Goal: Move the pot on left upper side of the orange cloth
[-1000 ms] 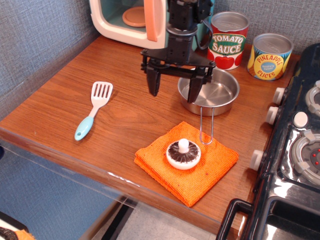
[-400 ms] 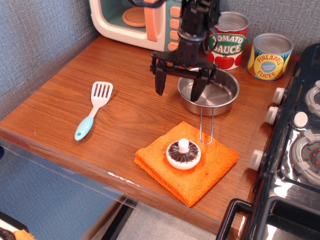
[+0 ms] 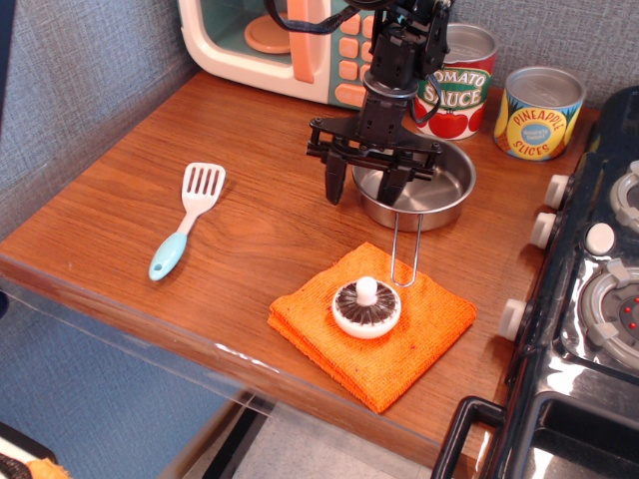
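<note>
End effector (image 3: pixel 364 186) spread wide, straddling pot (image 3: pixel 431 186) rim.
Light, stiff, slick steel; grip near wall, seemingly not yet pinched; orange cloth (image 3: pixel 429 324) just beside.

Counter (image 3: pixel 250 230) set against wall. Microwave (image 3: pixel 290 40) placed at back left. Two cans placed at back right: tomato sauce can (image 3: pixel 454 80) left of pineapple can (image 3: pixel 539 112). Pot (image 3: pixel 424 185) set in front of tomato sauce can, its wire handle reaching forward onto back edge of cloth (image 3: pixel 371 324). Cloth laid near front edge. Mushroom (image 3: pixel 365 306) placed on cloth. Spatula (image 3: pixel 188 232) laid well to left. Stove (image 3: pixel 589 299) positioned at right. Gripper (image 3: pixel 364 187) held over pot's left rim.
</note>
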{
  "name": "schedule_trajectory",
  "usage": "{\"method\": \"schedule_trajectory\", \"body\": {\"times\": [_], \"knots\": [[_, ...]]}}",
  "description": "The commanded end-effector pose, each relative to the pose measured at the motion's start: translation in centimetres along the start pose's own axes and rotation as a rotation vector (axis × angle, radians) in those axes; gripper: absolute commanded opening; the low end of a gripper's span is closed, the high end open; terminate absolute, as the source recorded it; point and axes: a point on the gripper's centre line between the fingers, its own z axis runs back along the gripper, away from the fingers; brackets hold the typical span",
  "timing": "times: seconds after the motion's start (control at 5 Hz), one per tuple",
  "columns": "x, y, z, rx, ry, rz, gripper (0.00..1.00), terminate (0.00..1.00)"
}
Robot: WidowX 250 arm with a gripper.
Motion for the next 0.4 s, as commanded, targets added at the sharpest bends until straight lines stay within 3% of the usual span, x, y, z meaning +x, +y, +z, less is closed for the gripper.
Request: {"method": "schedule_trajectory", "body": {"times": [0.0, 0.2], "knots": [[0.31, -0.09, 1.82, -0.038, -0.077, 0.040, 0.00, 0.00], [0.31, -0.44, 2.66, -0.064, -0.108, 0.113, 0.00, 0.00]]}}
